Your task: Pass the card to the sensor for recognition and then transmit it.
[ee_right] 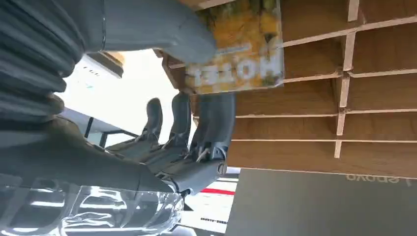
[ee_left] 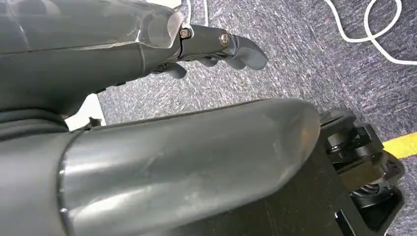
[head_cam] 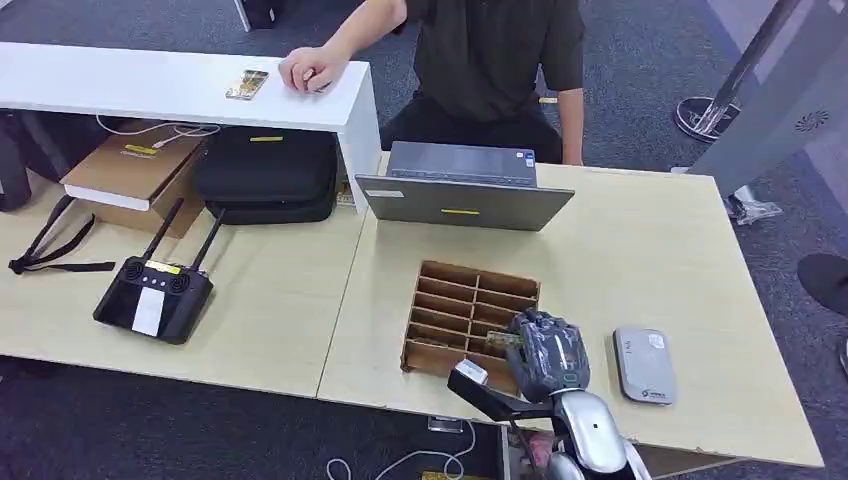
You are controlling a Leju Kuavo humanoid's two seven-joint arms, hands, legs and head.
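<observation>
A yellow printed card (ee_right: 241, 49) sits between the thumb and fingers of my right hand (ee_right: 162, 137), over the slots of the wooden card box (ee_right: 314, 123). From the head view, my right hand (head_cam: 545, 352) hovers at the box's (head_cam: 455, 305) near right corner, and a sliver of the card (head_cam: 503, 340) shows at its left side. The grey-white sensor pad (head_cam: 643, 365) lies flat on the table just right of that hand. My left hand (ee_left: 216, 46) hangs over the carpet, fingers loosely curved and holding nothing.
A grey laptop (head_cam: 465, 190) stands behind the box, with a person (head_cam: 490, 60) seated beyond it, one hand on a white shelf (head_cam: 180, 85) near another yellow printed card. A black controller (head_cam: 153, 295), black case (head_cam: 268, 175) and cardboard box (head_cam: 135, 170) sit left.
</observation>
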